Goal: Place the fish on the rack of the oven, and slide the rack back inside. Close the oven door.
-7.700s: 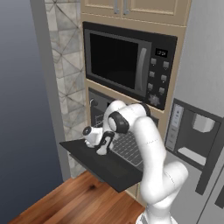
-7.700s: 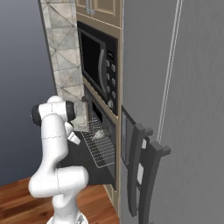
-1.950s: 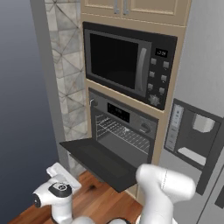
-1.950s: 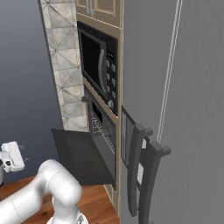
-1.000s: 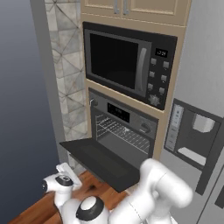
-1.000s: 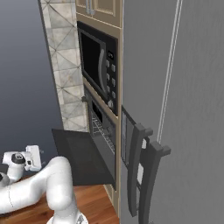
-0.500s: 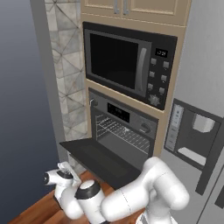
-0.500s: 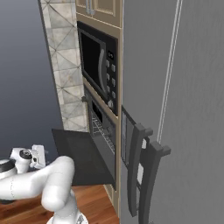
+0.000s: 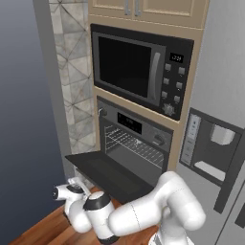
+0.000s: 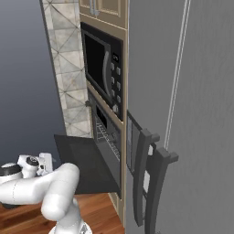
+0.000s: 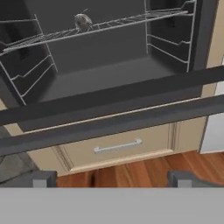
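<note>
The black oven (image 9: 134, 126) stands with its oven door (image 9: 108, 170) dropped flat. The silver wire rack (image 11: 114, 24) sits inside the cavity, and the small grey fish (image 11: 82, 20) lies on it toward the left. My gripper (image 9: 75, 183) hangs low at the left, below and just outside the door's front edge (image 11: 114, 119). In the hand view the gripper (image 11: 112, 179) is open, its fingertips (image 11: 43, 178) wide apart with nothing between them. From the right base view the gripper (image 10: 42, 163) is left of the door (image 10: 85, 165).
A black microwave (image 9: 139, 67) sits above the oven. A grey fridge with a dispenser (image 9: 213, 149) and dark handles (image 10: 151, 178) stands to the right. Below the oven is a beige drawer (image 11: 118, 147), then wood floor (image 11: 153, 171). A tiled wall (image 9: 72, 72) is on the left.
Several seconds ago the rack was pulled out over the door with my gripper at it; now it is inside. My arm swung down left and has lately crept up toward the door's edge.
</note>
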